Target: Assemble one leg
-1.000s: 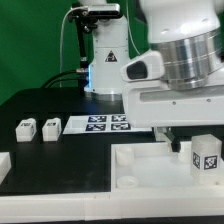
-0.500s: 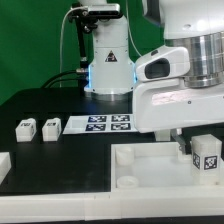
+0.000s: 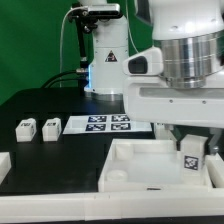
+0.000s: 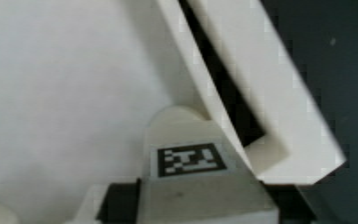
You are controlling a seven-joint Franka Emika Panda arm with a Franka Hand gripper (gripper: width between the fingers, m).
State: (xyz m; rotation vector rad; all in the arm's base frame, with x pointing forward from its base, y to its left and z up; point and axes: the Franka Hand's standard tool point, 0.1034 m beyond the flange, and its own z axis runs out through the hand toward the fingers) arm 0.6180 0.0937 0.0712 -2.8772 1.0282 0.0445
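My gripper is shut on a leg, a small white post with a black-and-white tag. It holds the leg upright over the right part of the large white tray-like part, near its right wall. In the wrist view the leg sits between the dark fingers, its far end at the tray's floor beside the tray's raised wall. Two more legs lie on the black table at the exterior view's left. I cannot tell whether the held leg touches the tray.
The marker board lies on the table behind the tray. A white part shows at the exterior view's left edge. The robot's base stands at the back. The arm's body hides the table's right side.
The gripper with the leg has moved a little toward the exterior view's left. The tray now lies turned, with its left corner nearer the camera. The wrist has rotated.
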